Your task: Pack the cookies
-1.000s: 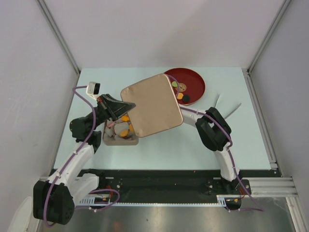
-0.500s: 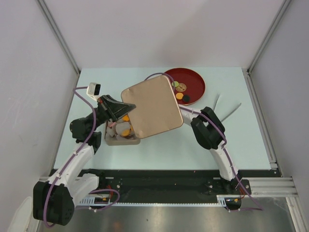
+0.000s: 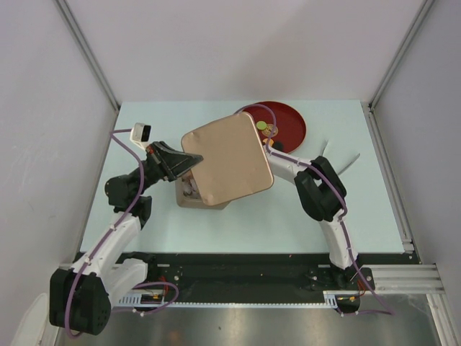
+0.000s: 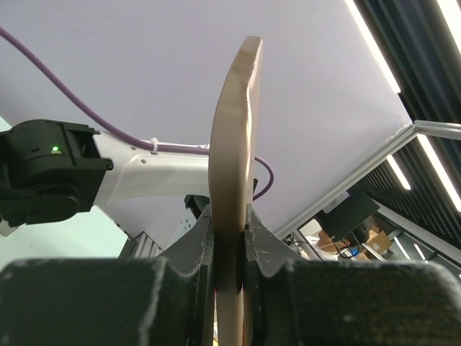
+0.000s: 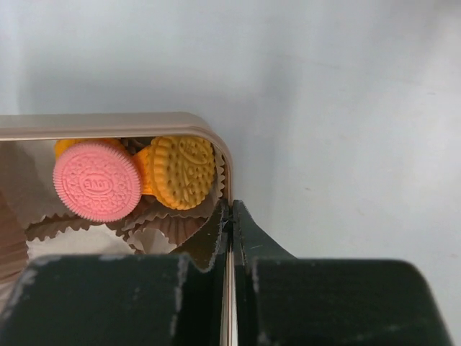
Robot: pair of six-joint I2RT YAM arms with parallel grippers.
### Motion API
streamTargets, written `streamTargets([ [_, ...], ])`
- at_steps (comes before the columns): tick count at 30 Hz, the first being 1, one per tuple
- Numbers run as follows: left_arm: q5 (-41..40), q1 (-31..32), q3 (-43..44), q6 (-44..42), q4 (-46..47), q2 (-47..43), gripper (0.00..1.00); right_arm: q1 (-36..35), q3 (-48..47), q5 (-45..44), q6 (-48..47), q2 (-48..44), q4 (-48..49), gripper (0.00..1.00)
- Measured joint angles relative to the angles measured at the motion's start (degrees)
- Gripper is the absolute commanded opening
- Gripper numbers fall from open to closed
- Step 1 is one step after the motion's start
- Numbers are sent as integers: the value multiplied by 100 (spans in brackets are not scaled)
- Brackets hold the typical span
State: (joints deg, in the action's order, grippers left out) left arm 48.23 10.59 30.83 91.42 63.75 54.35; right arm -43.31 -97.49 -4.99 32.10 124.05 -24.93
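Observation:
My left gripper (image 3: 190, 160) is shut on the left corner of a tan lid (image 3: 229, 158) and holds it above the table. The lid stands edge-on between its fingers in the left wrist view (image 4: 234, 144). A tan box (image 3: 186, 200) lies under the lid and only its left end shows. My right gripper (image 5: 232, 213) is shut on the box's thin wall (image 5: 144, 124); in the top view the lid hides it. Inside the box lie a pink cookie (image 5: 96, 180) and an orange cookie (image 5: 184, 171) in pale paper cups (image 5: 166, 223). A green cookie (image 3: 261, 125) lies on the dark-red plate (image 3: 292, 126).
The plate sits at the back right, with my right arm (image 3: 317, 191) reaching over its near edge. Two pale slim strips (image 3: 338, 157) lie on the table right of that arm. Grey walls close in the table on three sides.
The box has slid to the right, under the lid, with my right gripper on its wall. The cookies in it are now hidden from above. The lid has barely moved.

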Motion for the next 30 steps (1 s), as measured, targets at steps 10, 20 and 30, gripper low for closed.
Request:
streamTargets([
  [10, 0, 0, 0, -48, -52, 28, 0, 9, 42, -487, -116, -109, -317, 0],
  [20, 0, 0, 0, -103, -133, 28, 0, 485, 846, -1244, -531, -905, -1093, 0],
  [30, 2, 7, 0, -566, -660, 28, 0, 1213, 1757, -1631, -807, -1639, -1515, 0],
])
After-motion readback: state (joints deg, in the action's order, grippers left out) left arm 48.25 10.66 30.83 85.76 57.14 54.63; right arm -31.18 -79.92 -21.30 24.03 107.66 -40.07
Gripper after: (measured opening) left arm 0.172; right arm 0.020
